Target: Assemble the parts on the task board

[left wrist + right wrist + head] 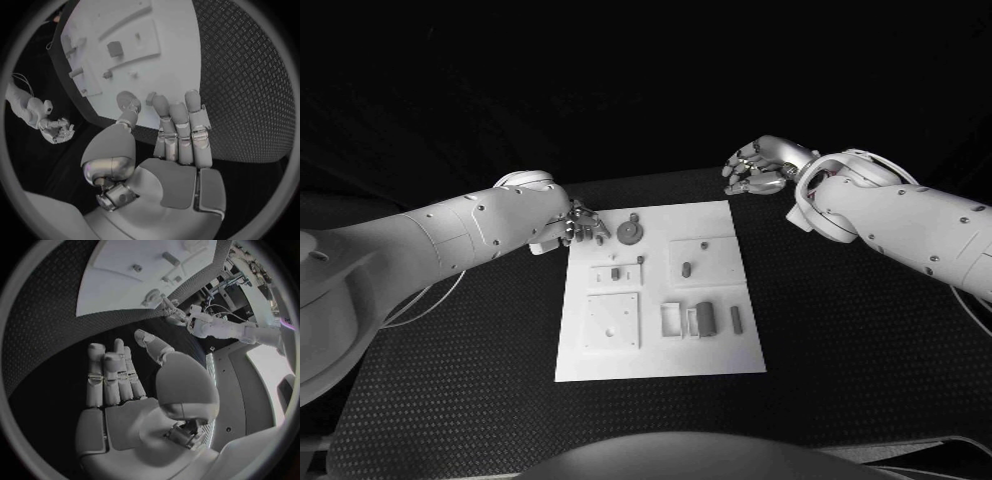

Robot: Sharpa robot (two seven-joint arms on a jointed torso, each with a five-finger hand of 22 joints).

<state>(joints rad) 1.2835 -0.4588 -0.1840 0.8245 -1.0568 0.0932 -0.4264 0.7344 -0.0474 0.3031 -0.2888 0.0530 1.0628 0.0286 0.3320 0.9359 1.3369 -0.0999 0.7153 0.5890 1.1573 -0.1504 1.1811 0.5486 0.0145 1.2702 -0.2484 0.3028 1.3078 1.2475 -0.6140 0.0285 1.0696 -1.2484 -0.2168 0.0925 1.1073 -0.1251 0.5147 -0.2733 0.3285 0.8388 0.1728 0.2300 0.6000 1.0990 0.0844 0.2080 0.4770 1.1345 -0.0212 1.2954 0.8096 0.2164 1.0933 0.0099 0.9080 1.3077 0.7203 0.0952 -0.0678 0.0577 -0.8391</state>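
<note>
The white task board [661, 355] lies in the middle of the black table. A round grey part [632, 233] with a short stem sits near its far left corner. Small grey parts lie further in: an oblong one [687, 268], a dark block [705, 318] and a thin bar [736, 319]. My left hand [574, 226] hovers at the board's far left corner beside the round part, fingers straight, thumb apart, holding nothing [178, 130]. My right hand [762, 166] is off the board, beyond its far right corner, palm bare and fingers extended [119, 375].
Raised white square plates [612, 322] stand on the board's left half, and small white brackets [672, 318] sit near its middle. The black textured table [862, 340] stretches around the board on all sides.
</note>
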